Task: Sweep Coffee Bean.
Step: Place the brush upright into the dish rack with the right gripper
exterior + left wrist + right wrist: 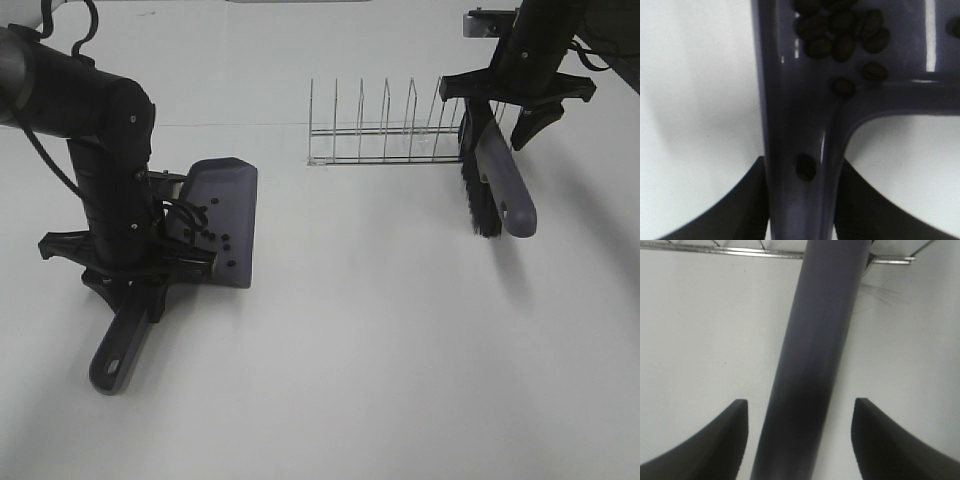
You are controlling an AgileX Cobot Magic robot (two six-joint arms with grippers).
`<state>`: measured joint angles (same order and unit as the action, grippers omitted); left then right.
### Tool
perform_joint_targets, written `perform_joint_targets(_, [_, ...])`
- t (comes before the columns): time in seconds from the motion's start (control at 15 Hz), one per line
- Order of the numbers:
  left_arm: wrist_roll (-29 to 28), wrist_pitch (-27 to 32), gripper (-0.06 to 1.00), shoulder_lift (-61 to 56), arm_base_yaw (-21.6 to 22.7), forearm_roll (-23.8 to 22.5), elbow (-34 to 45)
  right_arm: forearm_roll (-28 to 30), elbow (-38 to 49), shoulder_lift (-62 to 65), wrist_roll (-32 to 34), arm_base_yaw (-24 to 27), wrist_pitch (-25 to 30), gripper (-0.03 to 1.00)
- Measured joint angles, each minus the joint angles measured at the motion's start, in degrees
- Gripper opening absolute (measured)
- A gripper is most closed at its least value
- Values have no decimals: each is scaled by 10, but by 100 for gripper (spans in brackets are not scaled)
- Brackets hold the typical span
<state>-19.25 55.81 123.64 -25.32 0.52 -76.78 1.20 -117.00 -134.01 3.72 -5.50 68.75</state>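
Beans (840, 35): tiny, hard, light, likely to roll; best moved inside dustpan (225, 215), kept level. Left gripper (801, 170) clamps dustpan handle (790, 125). Right gripper (800, 402) wide, astride brush (815, 340), well right of dustpan.

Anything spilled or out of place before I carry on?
No beans show loose on the table. The coffee beans lie in the dustpan, but one stray bean sits down on its handle, close to the left tool, where it might roll off. The brush rests on the rack.
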Motion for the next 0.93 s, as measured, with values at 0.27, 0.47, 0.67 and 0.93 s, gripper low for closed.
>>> perform_joint_targets(0.27, [0,0,32,0,0,0,0,6,0,0,1,2,5,29])
perform_joint_targets(0.47, [0,0,32,0,0,0,0,8,0,0,7,2,-16,29])
perform_joint_targets(0.67, [0,0,32,0,0,0,0,12,0,0,19,2,-49,28])
perform_joint_targets(0.93, [0,0,32,0,0,0,0,15,0,0,33,2,-84,28])
